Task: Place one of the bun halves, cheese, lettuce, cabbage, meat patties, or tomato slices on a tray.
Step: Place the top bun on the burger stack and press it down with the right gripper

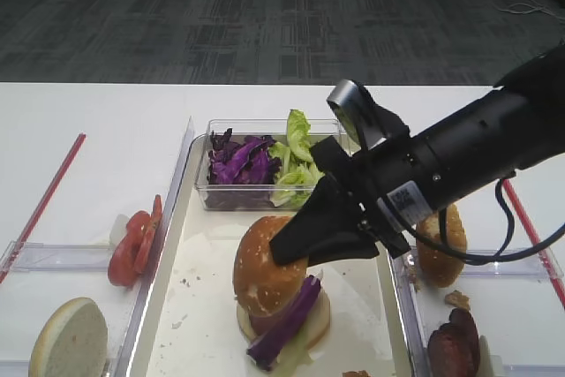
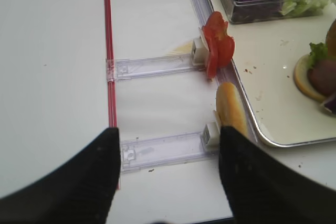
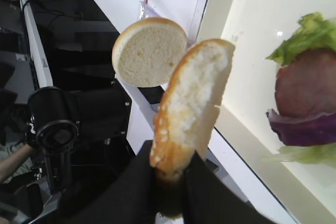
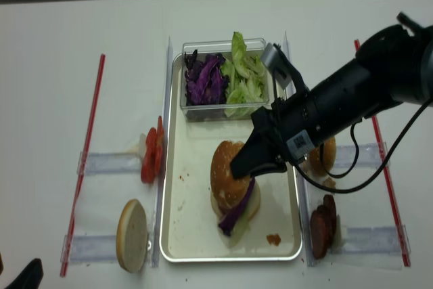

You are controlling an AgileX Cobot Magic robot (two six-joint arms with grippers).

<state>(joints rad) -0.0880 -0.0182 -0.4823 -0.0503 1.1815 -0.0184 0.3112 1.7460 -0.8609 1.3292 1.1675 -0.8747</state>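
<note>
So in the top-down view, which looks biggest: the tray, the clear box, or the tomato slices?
Largest to smallest as they look in the realsense view:
1. tray
2. clear box
3. tomato slices
None look close in size.

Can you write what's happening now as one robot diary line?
right gripper: shut on sesame bun half | position: over burger stack on tray | left gripper: open, empty

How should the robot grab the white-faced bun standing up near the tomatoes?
Come down from above and pinch the pale-faced bun half across its thin upper rim, one finger on the cut face and one on the crust. It stands tilted on its edge at the clear side tray, so its flat faces point sideways.
</note>
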